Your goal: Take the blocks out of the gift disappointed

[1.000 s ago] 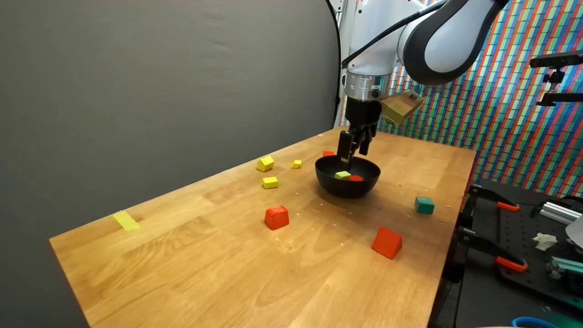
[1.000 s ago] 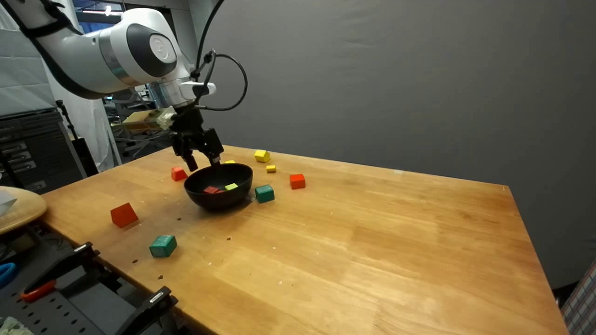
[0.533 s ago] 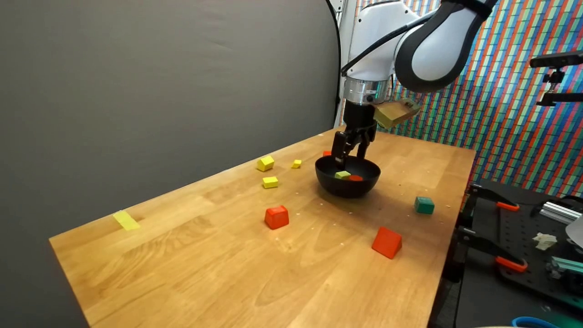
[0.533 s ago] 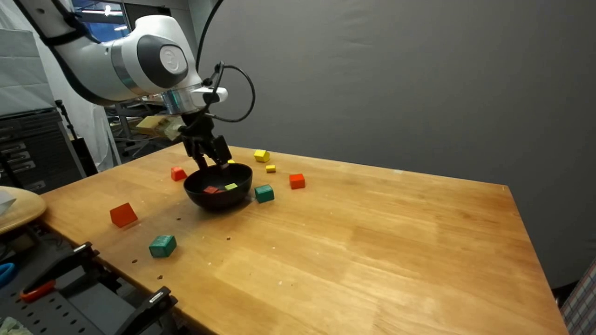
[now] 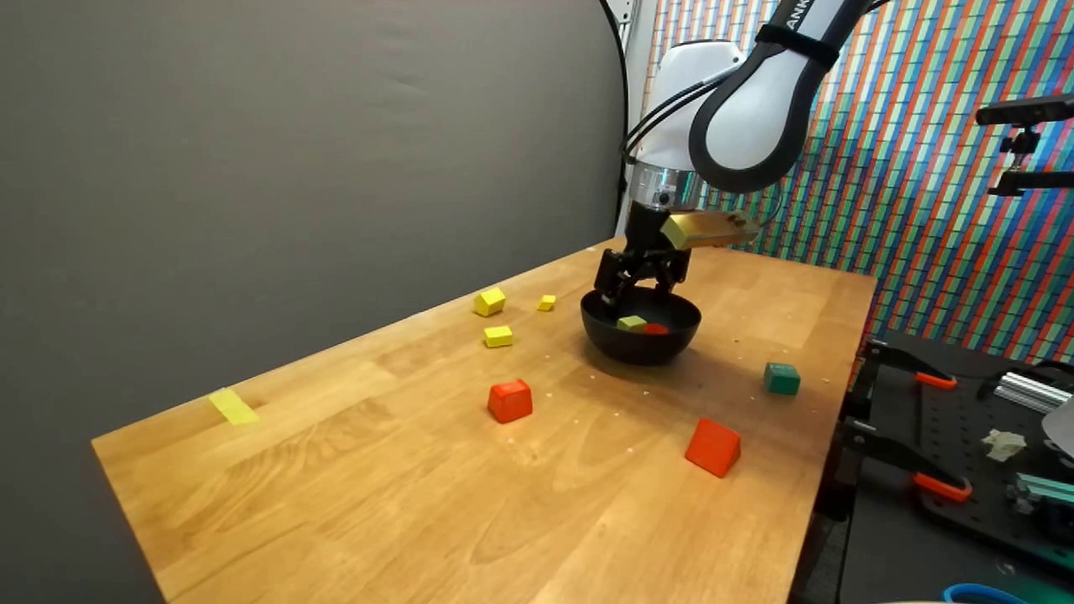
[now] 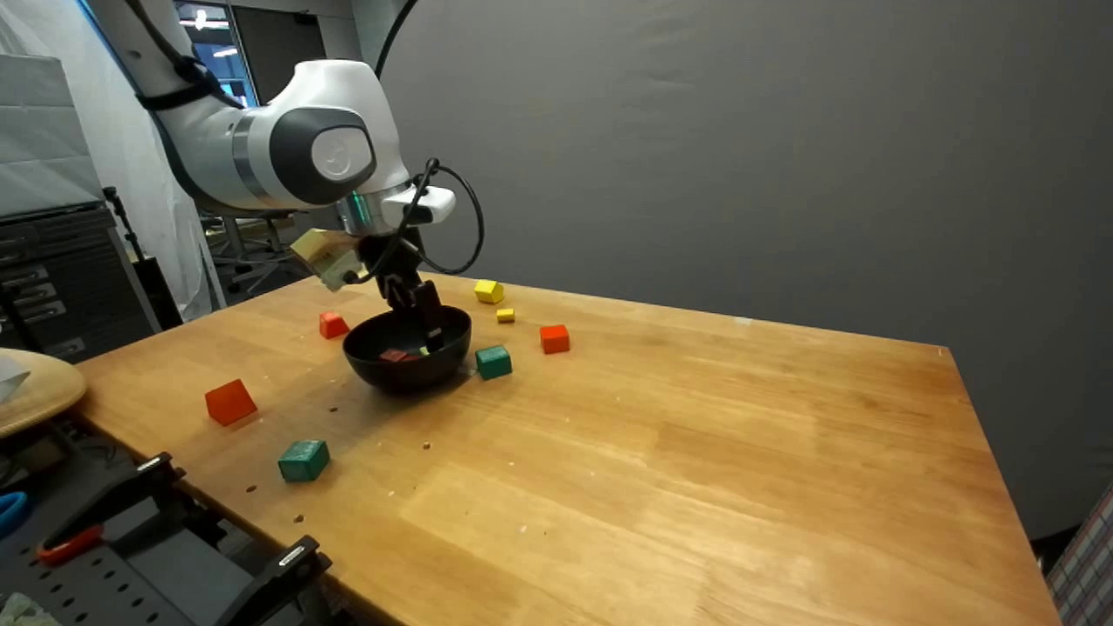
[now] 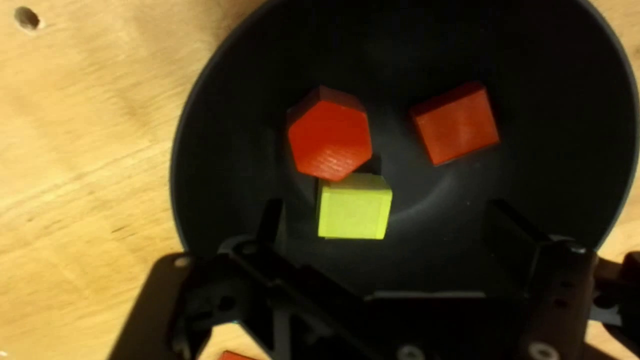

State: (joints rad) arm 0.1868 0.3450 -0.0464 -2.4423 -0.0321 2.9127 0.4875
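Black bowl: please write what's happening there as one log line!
black bowl: red hexagonal block, red rectangular block, yellow block inside; claw: open, at bowl; held: nothing; job: unfinished

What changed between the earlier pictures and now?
The gripper has moved down, its open jaws now reaching into the black bowl. Nothing has been taken hold of or let go. The bowl, the blocks inside it and the other blocks on the table stayed put.
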